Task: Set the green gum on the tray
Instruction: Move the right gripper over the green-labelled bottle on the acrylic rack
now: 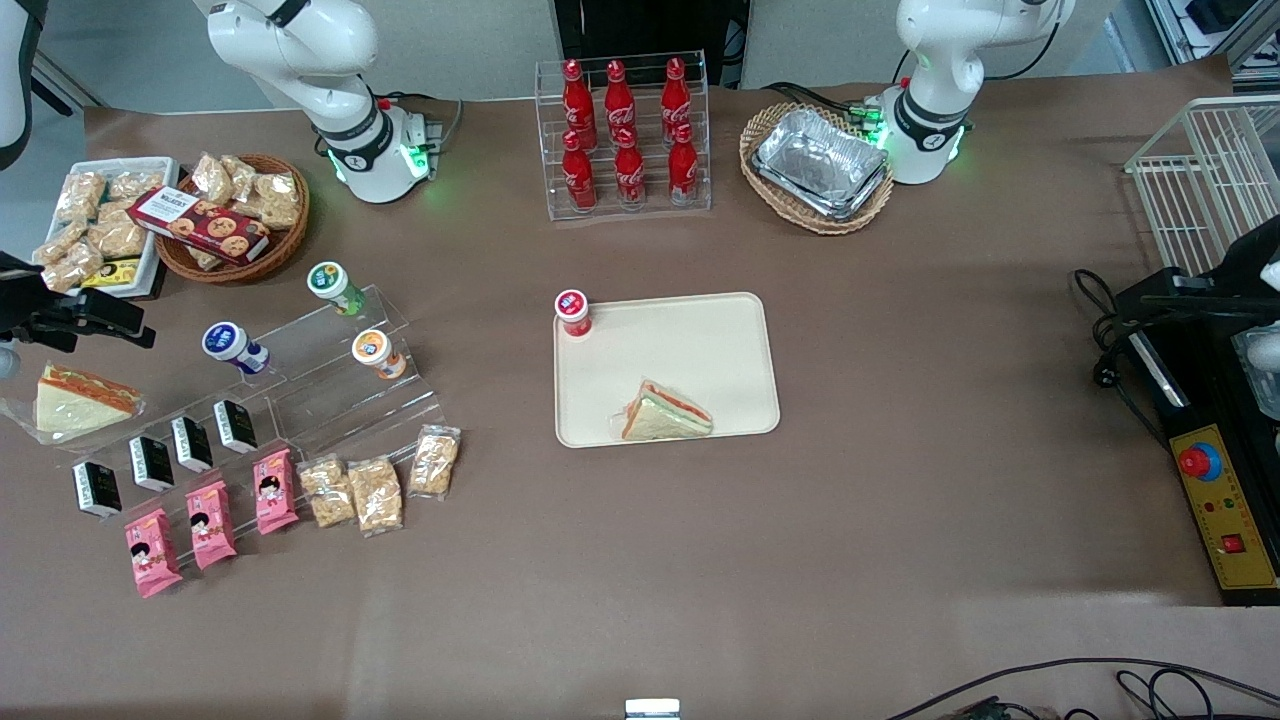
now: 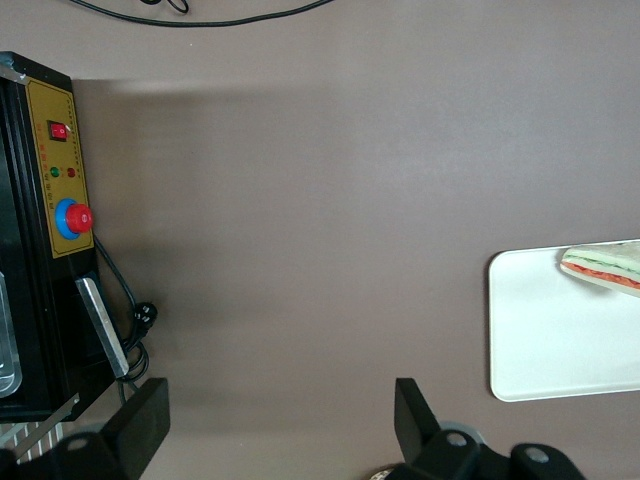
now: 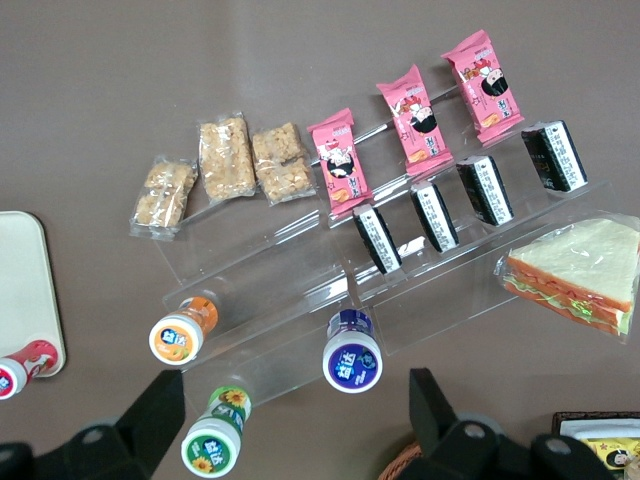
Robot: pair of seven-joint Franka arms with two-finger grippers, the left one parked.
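Observation:
The green gum point(image 1: 335, 287) is a small bottle with a green lid, standing on the top step of a clear acrylic stand point(image 1: 330, 385). The wrist view looks down on the green gum point(image 3: 213, 440), close to one finger point(image 3: 160, 410). My gripper point(image 1: 110, 318) hovers at the working arm's end of the table, well above the surface and apart from the gum. The gripper point(image 3: 295, 390) is open and holds nothing. The beige tray point(image 1: 700, 345) lies mid-table; the tray's rounded edge point(image 3: 25, 290) shows in the wrist view.
A red-lidded bottle point(image 1: 573, 312) and a wrapped sandwich point(image 1: 665, 413) sit on the tray. Orange-lidded point(image 1: 377, 352) and blue-lidded point(image 1: 233, 346) bottles share the stand with black packs, pink packs and snack bars. Another sandwich point(image 1: 75, 398) lies under my gripper. Baskets and a cola rack point(image 1: 625, 135) stand farther back.

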